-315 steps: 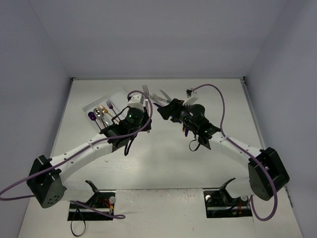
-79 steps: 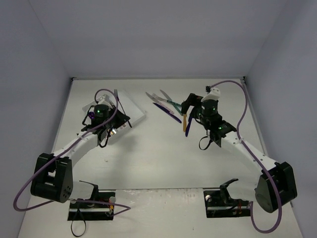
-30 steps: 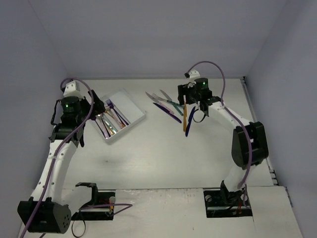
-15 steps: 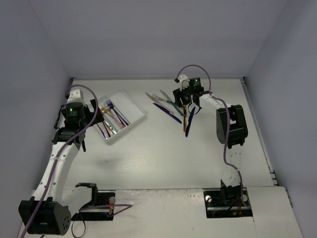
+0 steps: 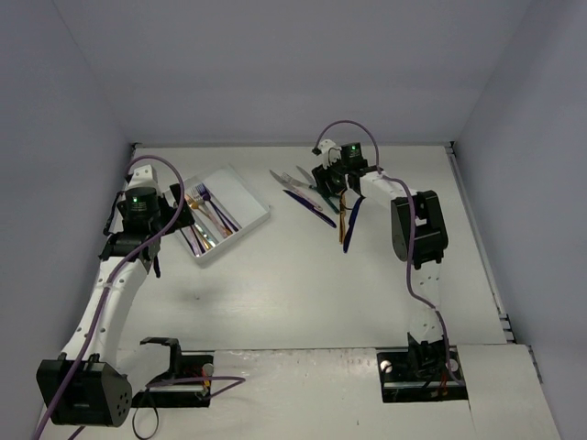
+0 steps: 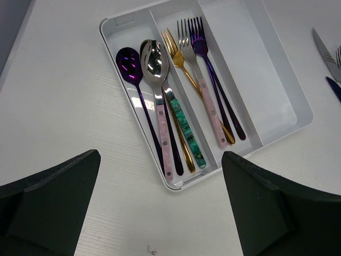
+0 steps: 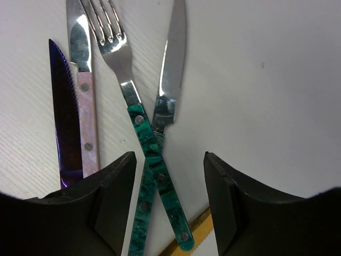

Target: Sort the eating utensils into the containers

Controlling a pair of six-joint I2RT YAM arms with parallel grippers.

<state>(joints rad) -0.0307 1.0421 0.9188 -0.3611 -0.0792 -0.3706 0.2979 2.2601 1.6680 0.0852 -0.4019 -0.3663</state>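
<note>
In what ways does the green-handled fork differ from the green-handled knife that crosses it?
The teal-handled fork ends in tines; the teal-handled knife ends in a serrated blade. In the right wrist view the fork's head leans toward the upper left, the knife's blade toward the upper right. Both have silver heads and marbled teal riveted handles, which cross.

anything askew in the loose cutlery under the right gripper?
Yes: the green-handled fork and green-handled knife lie crossed on the table, handles overlapping in an X directly below the closing right gripper. A pinch there might catch both. Nothing looks bent or broken.
</note>
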